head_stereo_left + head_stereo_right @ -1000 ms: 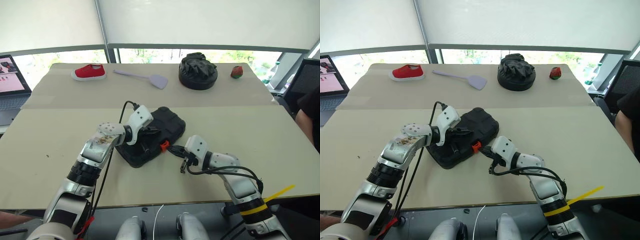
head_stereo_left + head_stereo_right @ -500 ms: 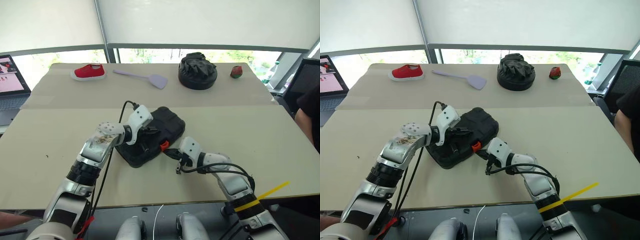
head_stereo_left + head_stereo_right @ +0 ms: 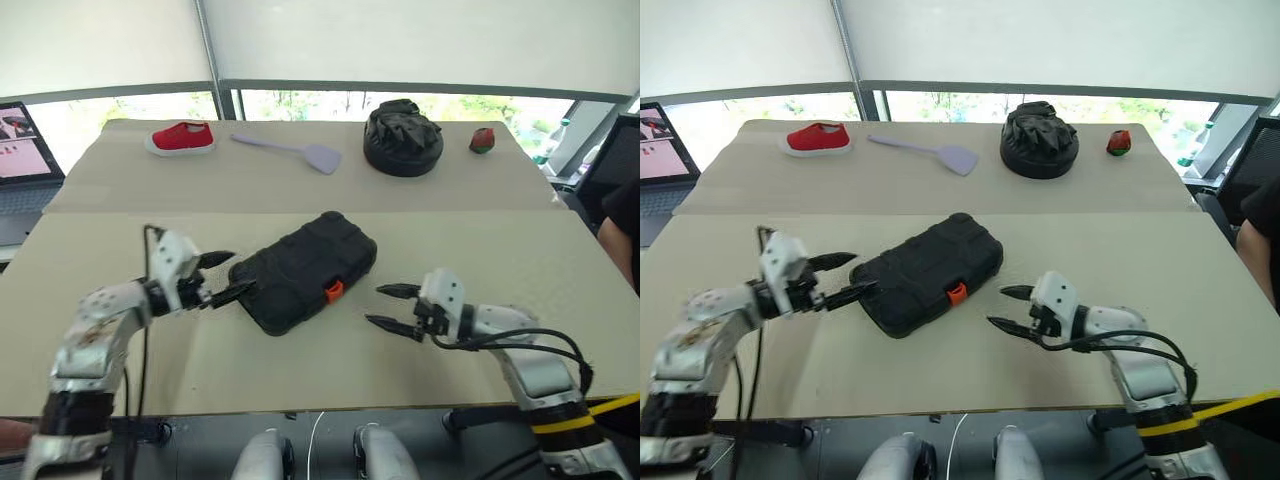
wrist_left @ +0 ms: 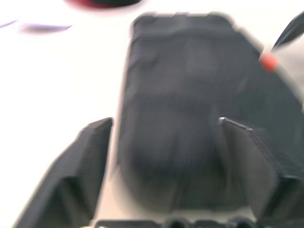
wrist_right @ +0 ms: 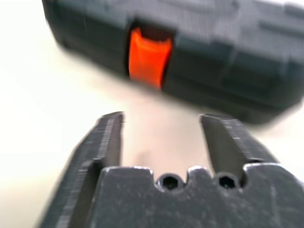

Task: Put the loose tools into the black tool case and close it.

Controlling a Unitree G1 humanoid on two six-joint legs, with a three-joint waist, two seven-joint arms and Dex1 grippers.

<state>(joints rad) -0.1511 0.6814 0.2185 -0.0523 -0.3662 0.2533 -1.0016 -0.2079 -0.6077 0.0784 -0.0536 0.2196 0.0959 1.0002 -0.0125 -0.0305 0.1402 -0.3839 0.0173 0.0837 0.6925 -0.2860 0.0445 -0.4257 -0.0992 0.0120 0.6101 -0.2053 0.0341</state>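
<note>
The black tool case (image 3: 305, 270) lies shut and skewed in the middle of the table, its orange latch (image 3: 333, 292) on the near side. The loose tools are hidden. My left gripper (image 3: 242, 271) is open at the case's left end, its fingertips right by the shell; the left wrist view shows the case (image 4: 190, 95) between the spread fingers (image 4: 76, 175). My right gripper (image 3: 373, 305) is open just right of the latch and apart from it. The right wrist view looks at the latch (image 5: 149, 54) beyond both fingers (image 5: 102, 142).
Along the far edge sit a red shoe (image 3: 181, 138), a lilac spatula (image 3: 290, 150), a black wrinkled fabric lump (image 3: 403, 137) and a small red object (image 3: 483, 139). A laptop (image 3: 25, 150) stands at the far left. A person (image 3: 622, 235) sits at the right edge.
Both grippers have opened and drawn off the case, the left one to the left, the right one to the right. The case now lies uncovered and shut.
</note>
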